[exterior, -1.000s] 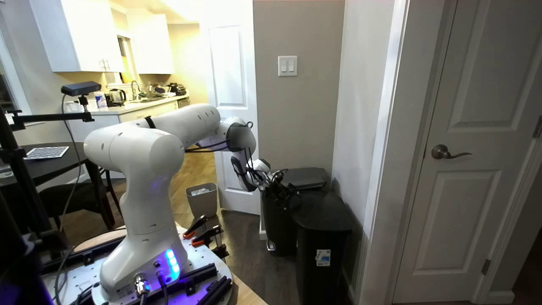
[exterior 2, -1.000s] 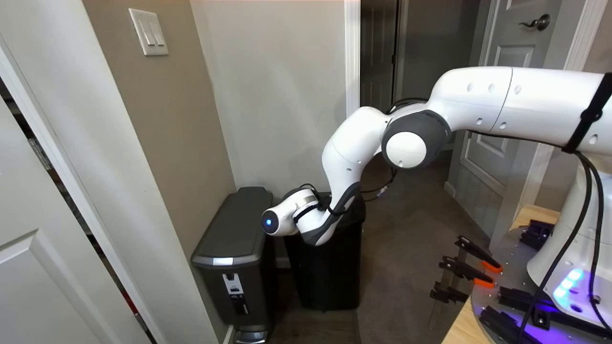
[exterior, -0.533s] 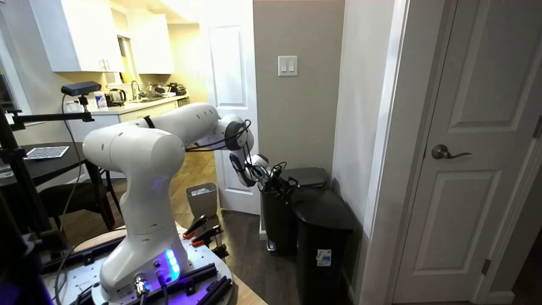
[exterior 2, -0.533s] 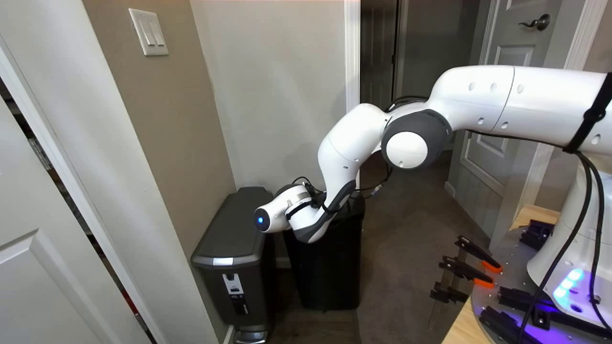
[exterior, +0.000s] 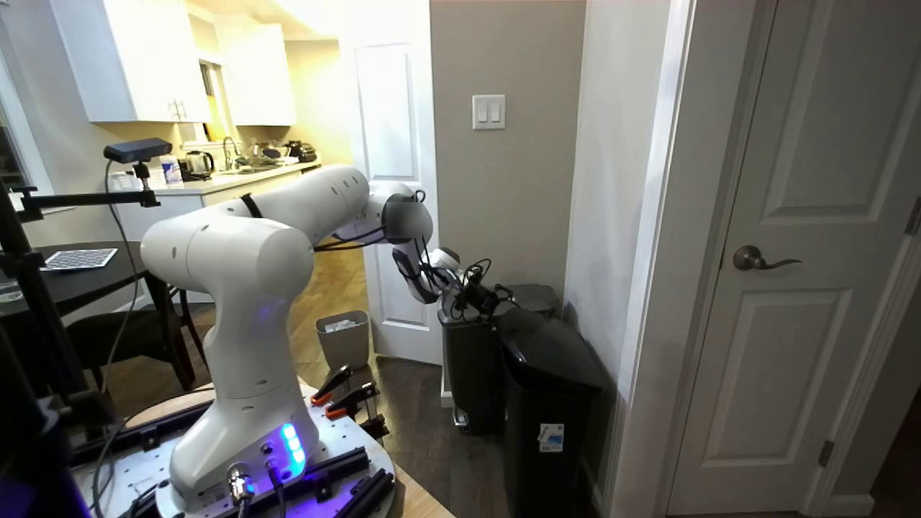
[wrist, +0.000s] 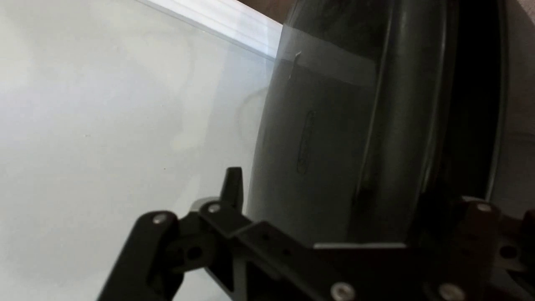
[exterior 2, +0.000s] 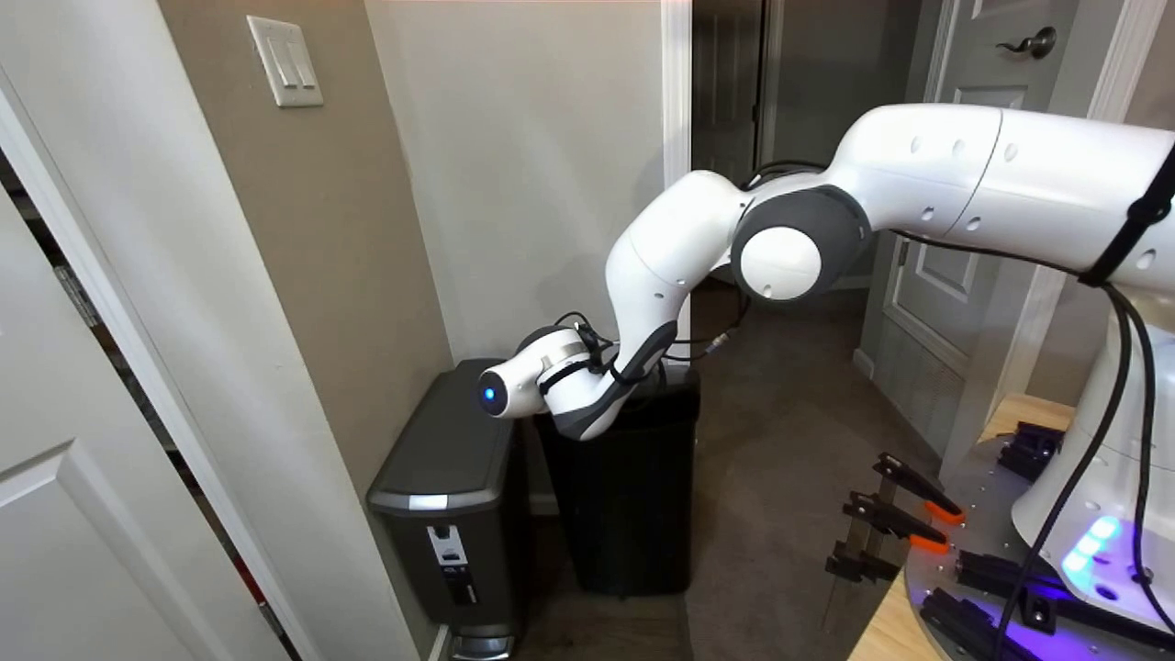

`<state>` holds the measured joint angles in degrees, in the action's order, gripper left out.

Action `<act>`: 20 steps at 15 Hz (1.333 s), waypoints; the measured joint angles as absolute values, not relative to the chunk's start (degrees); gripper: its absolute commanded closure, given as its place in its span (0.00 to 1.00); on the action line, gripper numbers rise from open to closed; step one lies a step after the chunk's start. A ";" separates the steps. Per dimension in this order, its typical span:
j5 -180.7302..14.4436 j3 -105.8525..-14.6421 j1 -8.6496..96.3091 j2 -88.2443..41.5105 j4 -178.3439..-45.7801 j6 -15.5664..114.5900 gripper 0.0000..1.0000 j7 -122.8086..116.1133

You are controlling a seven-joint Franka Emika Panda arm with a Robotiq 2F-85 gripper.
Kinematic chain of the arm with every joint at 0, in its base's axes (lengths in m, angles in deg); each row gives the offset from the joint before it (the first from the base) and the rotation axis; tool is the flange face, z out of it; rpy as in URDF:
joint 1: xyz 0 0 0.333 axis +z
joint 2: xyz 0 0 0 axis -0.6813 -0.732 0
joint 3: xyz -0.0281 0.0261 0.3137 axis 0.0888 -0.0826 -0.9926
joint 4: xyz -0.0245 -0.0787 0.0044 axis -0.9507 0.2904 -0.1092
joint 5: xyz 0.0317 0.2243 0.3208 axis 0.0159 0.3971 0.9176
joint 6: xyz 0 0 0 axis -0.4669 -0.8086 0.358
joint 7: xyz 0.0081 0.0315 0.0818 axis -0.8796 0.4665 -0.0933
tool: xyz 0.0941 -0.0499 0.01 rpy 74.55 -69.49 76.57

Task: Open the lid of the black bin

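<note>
Black bin (exterior: 540,475), standing past desk's edge (exterior: 422,500); glossy lid (exterior: 547,342) sitting ajar; its oval mark (wrist: 306,142), pale label (exterior: 551,437) defying reading; fingers (wrist: 233,188) standing wide.

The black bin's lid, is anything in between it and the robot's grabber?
Nothing visible. In the wrist view, no object lies between the open gripper and the lid, though shadow hides whether they touch. The pale wall stands beside the lid, not between them.

White cabinets (exterior: 151,65) brightly lit; dark table (exterior: 80,288); beige wall (exterior: 507,194), 2-rocker switch (exterior: 488,112); dark wood floor (exterior: 424,417).
</note>
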<state>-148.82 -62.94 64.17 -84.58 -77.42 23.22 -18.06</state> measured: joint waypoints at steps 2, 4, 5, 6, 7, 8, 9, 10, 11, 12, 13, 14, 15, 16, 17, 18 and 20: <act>-148.82 -62.47 63.99 -82.85 -78.62 23.22 0.00 -18.09; -148.82 -61.88 63.86 -81.06 -80.15 23.22 0.00 -18.19; -148.82 -61.62 63.75 -80.16 -81.01 23.22 0.00 -18.23; -148.82 -61.45 63.52 -79.25 -81.94 23.31 0.00 -18.30; -148.82 -61.30 63.26 -78.34 -82.91 23.39 0.00 -18.43; -148.82 -61.16 62.95 -77.45 -83.89 23.49 0.00 -18.58; -148.82 -61.11 62.57 -76.56 -84.91 23.60 0.00 -18.77; -148.82 -61.03 62.16 -75.62 -85.97 23.67 0.00 -19.00; -148.82 -60.98 61.70 -74.65 -87.08 23.82 0.00 -19.34; -148.82 -60.95 61.20 -73.61 -88.28 24.17 0.00 -19.62; -148.82 -60.92 60.65 -72.46 -89.58 24.89 0.00 -19.90; -148.82 -60.93 60.05 -71.33 -90.88 26.11 0.00 -20.27; -148.82 -60.95 59.43 -70.21 -92.19 27.70 0.00 -20.71; -148.82 -60.97 58.75 -69.07 -93.58 29.56 0.00 -21.17; -148.82 -60.98 58.39 -68.61 -93.98 30.09 0.00 -21.26; -148.82 -61.00 58.31 -68.68 -93.86 30.05 0.00 -21.26; -148.82 -61.12 58.59 -69.15 -93.61 29.95 0.00 -21.26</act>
<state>-148.82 -61.12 58.59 -69.15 -93.61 29.95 -21.26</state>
